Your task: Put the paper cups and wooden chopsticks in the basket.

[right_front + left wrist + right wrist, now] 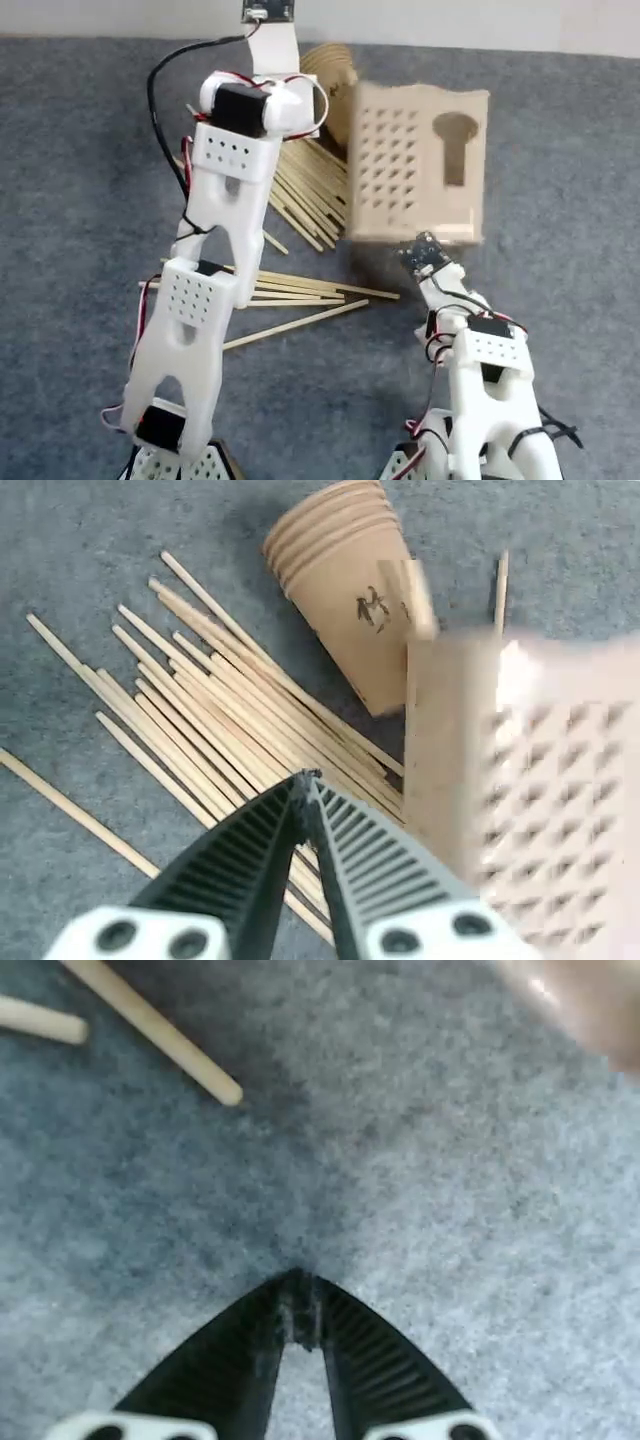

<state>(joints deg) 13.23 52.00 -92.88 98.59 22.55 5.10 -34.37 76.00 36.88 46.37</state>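
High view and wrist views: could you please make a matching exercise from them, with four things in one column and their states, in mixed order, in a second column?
Things
1. paper cups
2. wooden chopsticks
3. basket
4. right tool

States
A. scattered loose on the grey mat
B. shut, just above the mat
C. stacked together, lying on the side
D. wall pierced with rows of small holes

Pairs: 1-C, 2-A, 3-D, 4-B
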